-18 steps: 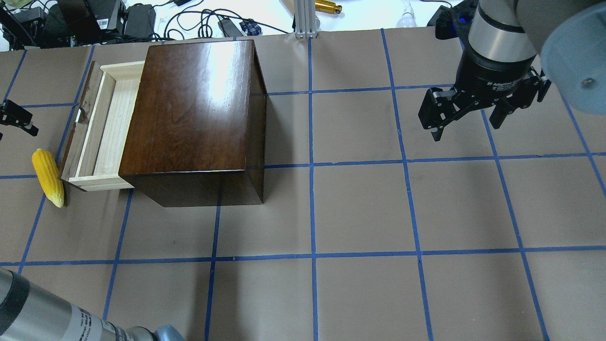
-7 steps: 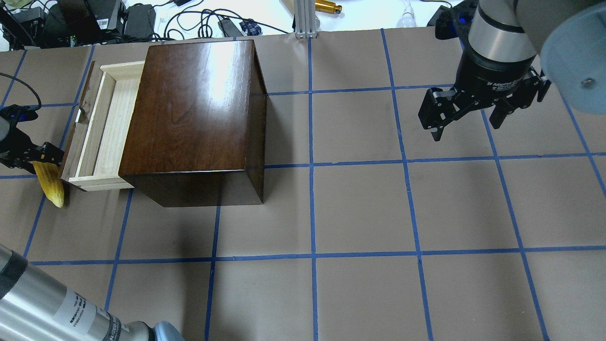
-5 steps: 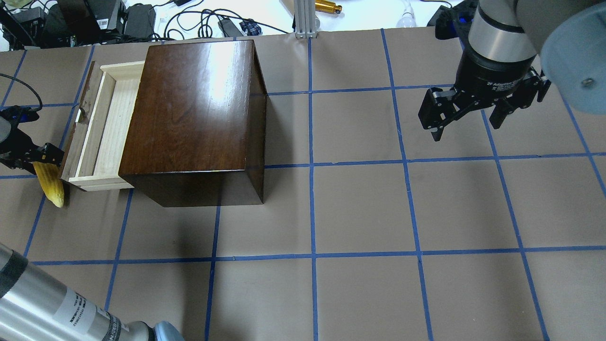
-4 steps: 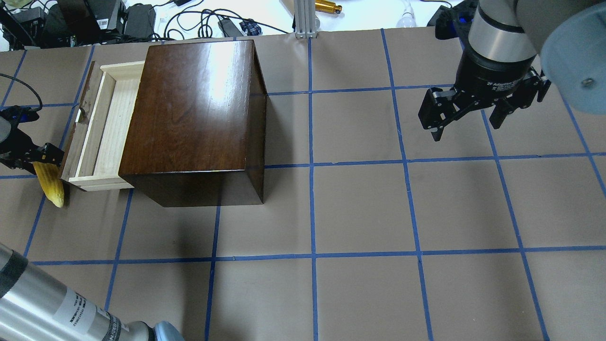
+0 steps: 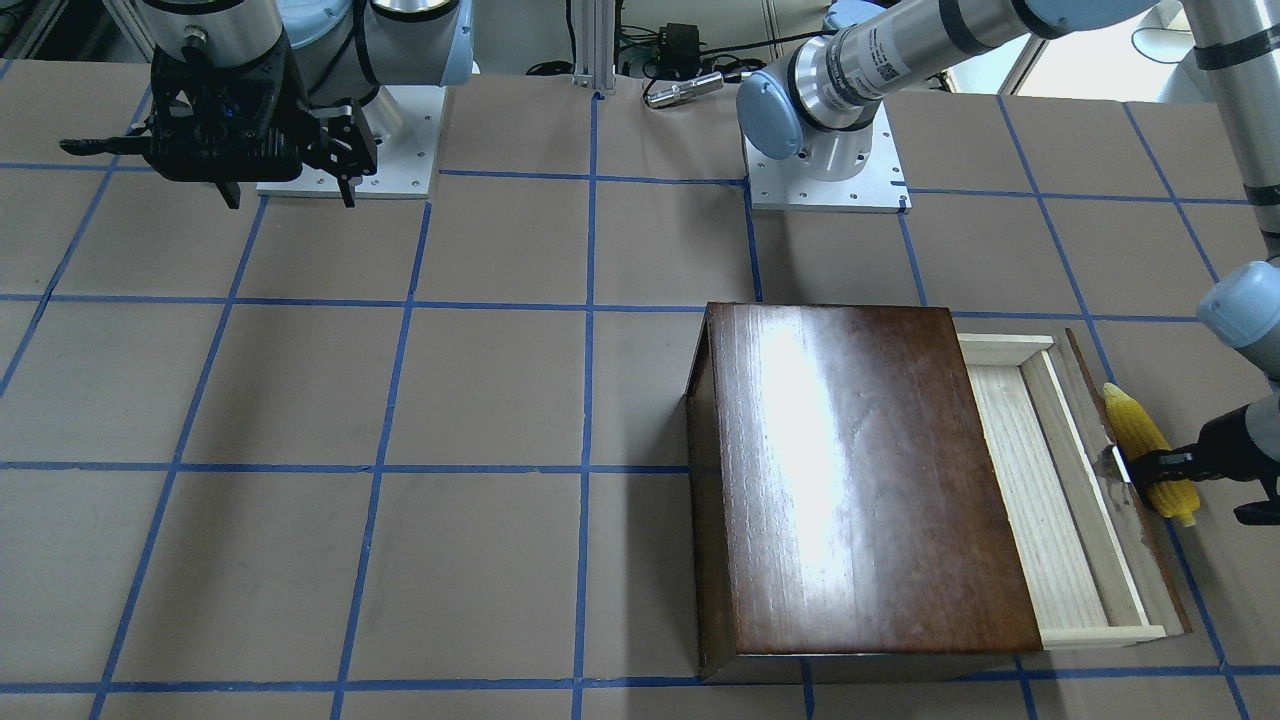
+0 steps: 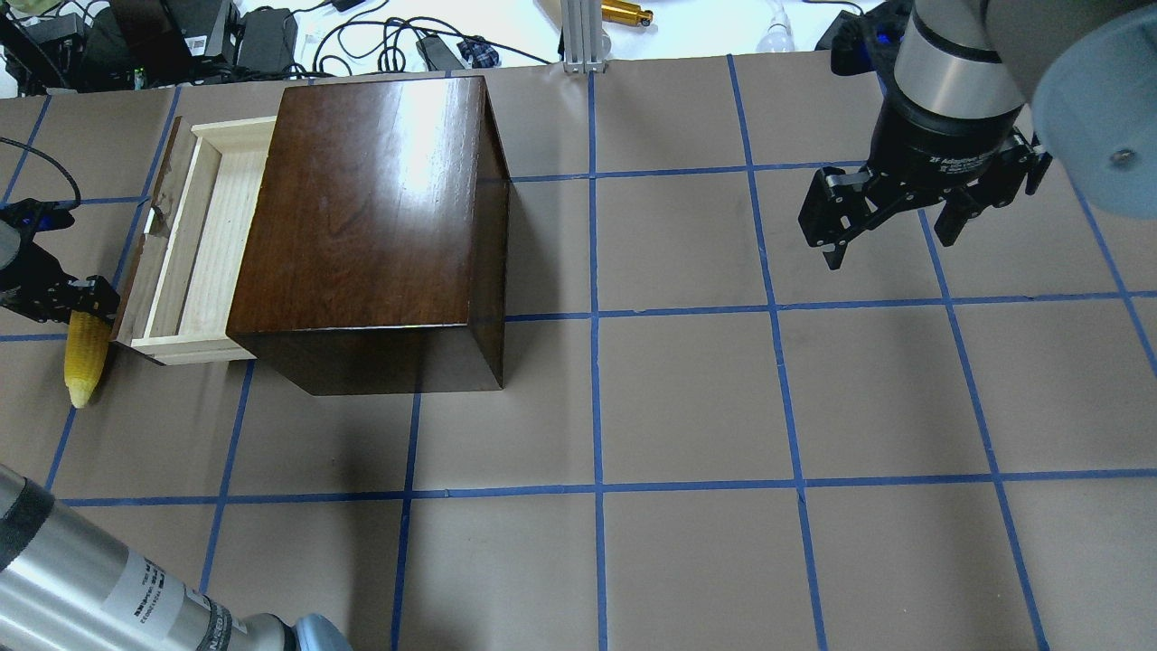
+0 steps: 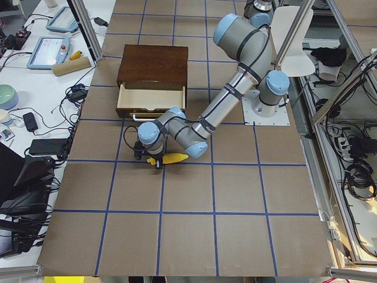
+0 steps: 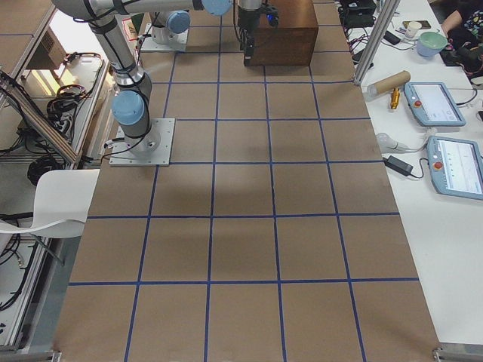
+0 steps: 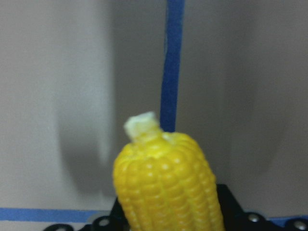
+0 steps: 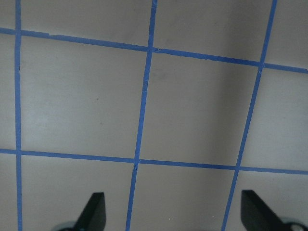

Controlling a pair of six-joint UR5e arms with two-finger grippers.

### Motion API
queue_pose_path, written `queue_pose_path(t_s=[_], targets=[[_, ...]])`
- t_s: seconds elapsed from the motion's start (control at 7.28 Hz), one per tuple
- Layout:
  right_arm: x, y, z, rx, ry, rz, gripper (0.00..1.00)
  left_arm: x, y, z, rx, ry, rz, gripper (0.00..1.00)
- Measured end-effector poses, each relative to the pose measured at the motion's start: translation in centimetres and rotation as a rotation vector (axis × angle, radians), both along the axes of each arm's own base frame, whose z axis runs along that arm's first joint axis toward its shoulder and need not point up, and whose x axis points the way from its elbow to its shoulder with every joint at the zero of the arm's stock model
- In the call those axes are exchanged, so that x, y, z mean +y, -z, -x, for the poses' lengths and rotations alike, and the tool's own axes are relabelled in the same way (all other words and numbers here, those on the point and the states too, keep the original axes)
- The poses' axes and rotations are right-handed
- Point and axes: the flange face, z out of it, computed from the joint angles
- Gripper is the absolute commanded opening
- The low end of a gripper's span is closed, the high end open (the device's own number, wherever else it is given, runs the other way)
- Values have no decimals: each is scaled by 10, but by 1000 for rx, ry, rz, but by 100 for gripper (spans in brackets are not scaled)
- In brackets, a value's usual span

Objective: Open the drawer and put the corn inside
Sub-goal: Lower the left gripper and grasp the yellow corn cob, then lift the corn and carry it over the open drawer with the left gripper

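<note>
The yellow corn [image 6: 83, 357] is between the fingers of my left gripper [image 6: 56, 298], which is shut on its thick end just left of the drawer's dark front panel. It also shows in the front view [image 5: 1140, 440], the left side view [image 7: 172, 158] and, close up, in the left wrist view [image 9: 168, 187]. The drawer [image 6: 194, 244] of pale wood is pulled out of the dark-brown box [image 6: 371, 208] and is empty. My right gripper [image 6: 890, 240] is open and empty above the table at the far right.
Cables, power bricks and small tools lie beyond the table's far edge [image 6: 271, 36]. An aluminium post [image 6: 583, 36] stands behind the box. The brown table [image 6: 687, 398] is marked with a blue tape grid.
My left gripper came in onto the corn's thick end. In the last half second the corn's pointed end swung to the left in the grip. The right arm has not moved.
</note>
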Motion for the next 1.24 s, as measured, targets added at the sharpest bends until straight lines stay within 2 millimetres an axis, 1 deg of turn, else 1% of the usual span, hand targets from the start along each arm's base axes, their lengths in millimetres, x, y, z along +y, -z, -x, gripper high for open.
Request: queue_pose_path(t_s=[0.69, 0.82, 0.96, 1.1, 1.24], targets=[[0, 0, 0, 0, 0, 0, 100, 0, -4, 1, -2, 4, 7, 0], [0, 0, 0, 0, -1, 0, 100, -2, -12, 2, -10, 8, 16, 0], [0, 0, 0, 0, -1, 1, 100, -6, -32, 8, -19, 17, 29, 0], [0, 0, 0, 0, 0, 1, 100, -9, -61, 18, -22, 29, 38, 0], [0, 0, 0, -1, 0, 1, 100, -10, -97, 31, -15, 39, 41, 0]])
